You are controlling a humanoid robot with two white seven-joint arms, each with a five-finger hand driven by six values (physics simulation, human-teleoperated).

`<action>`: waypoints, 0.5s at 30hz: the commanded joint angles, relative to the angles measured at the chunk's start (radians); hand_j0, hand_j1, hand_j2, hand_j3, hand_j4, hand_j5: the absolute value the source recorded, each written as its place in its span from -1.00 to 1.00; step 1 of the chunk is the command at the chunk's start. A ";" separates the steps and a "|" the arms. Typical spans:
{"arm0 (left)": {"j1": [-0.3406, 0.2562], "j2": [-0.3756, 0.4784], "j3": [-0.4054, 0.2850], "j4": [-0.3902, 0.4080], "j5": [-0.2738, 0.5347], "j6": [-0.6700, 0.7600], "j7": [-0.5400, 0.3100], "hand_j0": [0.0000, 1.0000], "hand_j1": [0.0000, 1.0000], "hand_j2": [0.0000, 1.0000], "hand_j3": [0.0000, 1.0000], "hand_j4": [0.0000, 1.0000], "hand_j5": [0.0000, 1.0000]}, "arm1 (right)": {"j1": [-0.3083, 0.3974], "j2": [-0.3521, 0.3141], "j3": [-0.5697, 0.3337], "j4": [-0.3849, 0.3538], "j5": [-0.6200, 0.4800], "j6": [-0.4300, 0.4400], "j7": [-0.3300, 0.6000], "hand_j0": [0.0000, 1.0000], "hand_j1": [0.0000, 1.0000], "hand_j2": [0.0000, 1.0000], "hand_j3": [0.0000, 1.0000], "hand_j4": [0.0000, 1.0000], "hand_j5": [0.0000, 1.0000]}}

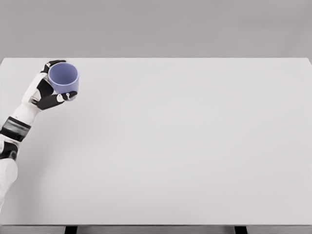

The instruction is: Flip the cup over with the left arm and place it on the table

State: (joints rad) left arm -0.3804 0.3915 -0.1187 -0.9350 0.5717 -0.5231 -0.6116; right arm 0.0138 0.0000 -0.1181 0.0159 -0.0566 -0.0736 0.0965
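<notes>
The left hand (pixel 48 92) is gripping the cup (pixel 64 81) over the far left corner of the bench (pixel 185 146), and the cup's open mouth is facing up and toward the camera, so the violet inside wall is showing. The fingers (pixel 54 63) are curling closed around the cup's body, dark fingertips wrapping its far side at the top while the thumb is pressing across the near side lower down. Whether the base is already touching the bench or hovering just above it cannot be told from this single view. Judging by the upturned mouth, the flip looks largely done, and the step in hand is setting the cup down. To do that well, the wrist should be levelling the rim before lowering, so that the base is meeting the surface flat rather than on an edge; the fingers should be loosening only once the cup is resting on the bench, then drawing back sideways without dragging the wall. The cup is sitting close to the bench's left and far edges, so a tipped release could be sending it rolling off. The left forearm is rising from the lower left corner, angled up and to the right, wrist bent toward the cup. The right arm is not showing.
</notes>
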 commanded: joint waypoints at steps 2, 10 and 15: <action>-0.003 -0.016 0.004 0.047 0.073 0.043 0.001 -0.20 -0.20 -0.20 -0.20 -0.20 -0.20 | 0.000 0.000 0.001 -0.001 0.000 0.000 0.000 1.00 1.00 1.00 1.00 1.00 1.00; 0.000 -0.017 -0.004 0.054 0.074 0.210 0.001 -0.19 -0.19 -0.19 -0.19 -0.19 -0.19 | 0.000 0.000 0.001 0.001 0.001 0.000 0.000 1.00 1.00 1.00 1.00 1.00 1.00; -0.002 -0.016 -0.006 0.053 0.073 0.248 0.001 -0.19 -0.19 -0.19 -0.19 -0.19 -0.19 | 0.000 0.000 0.000 -0.001 0.000 0.000 0.000 1.00 1.00 1.00 1.00 1.00 1.00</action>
State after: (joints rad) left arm -0.3820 0.3746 -0.1239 -0.8811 0.6384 -0.2877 -0.6114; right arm 0.0138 0.0000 -0.1180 0.0156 -0.0566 -0.0736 0.0965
